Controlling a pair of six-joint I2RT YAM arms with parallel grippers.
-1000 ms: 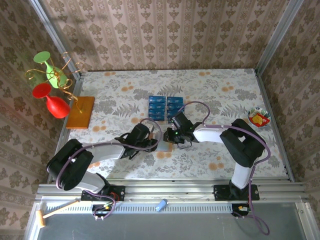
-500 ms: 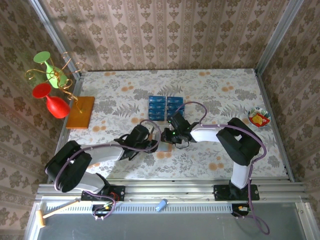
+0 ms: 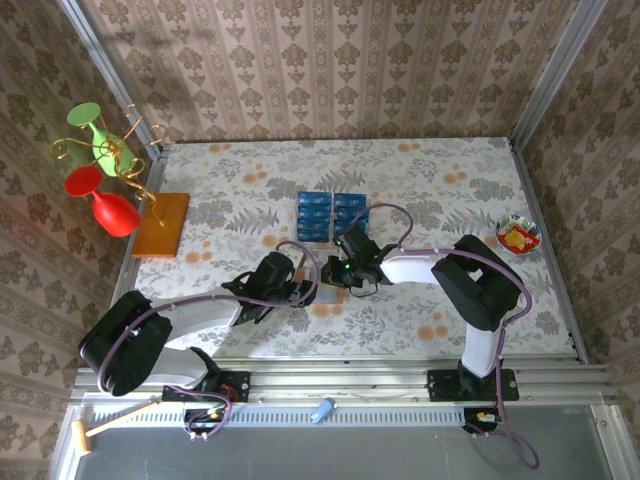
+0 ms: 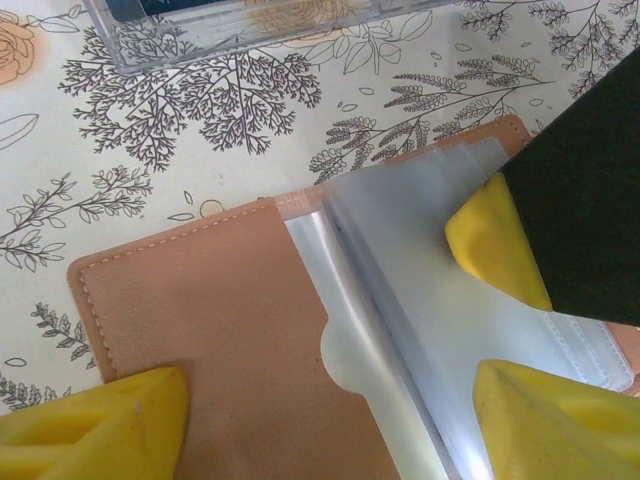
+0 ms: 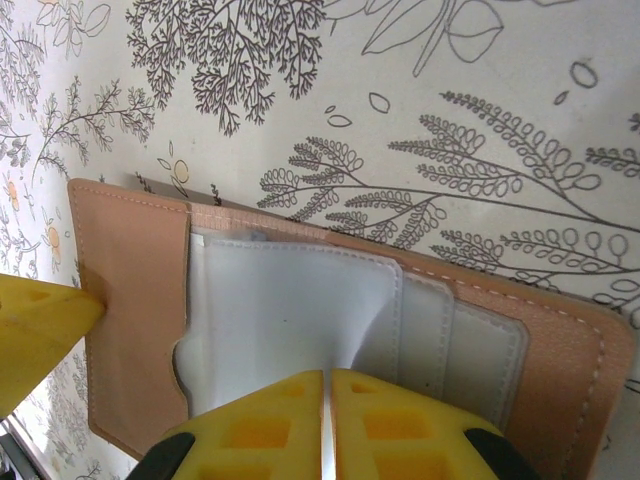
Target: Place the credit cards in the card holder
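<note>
The card holder [image 4: 200, 320] lies open and flat on the desk [image 3: 450, 180] near the arm bases, between the two pincers, with its leather flap on one side and its clear inner sleeves on the other. The left pincer [image 4: 330, 400] is spread, one finger over the leather flap and the other over the sleeves; the right pincer [image 5: 326, 400] is pressed together, pinching a clear sleeve of the card holder. Farther out, just beyond the card holder, the credit cards [image 3: 313, 215] sit in two blue columns in a clear tray [image 4: 250, 30].
</note>
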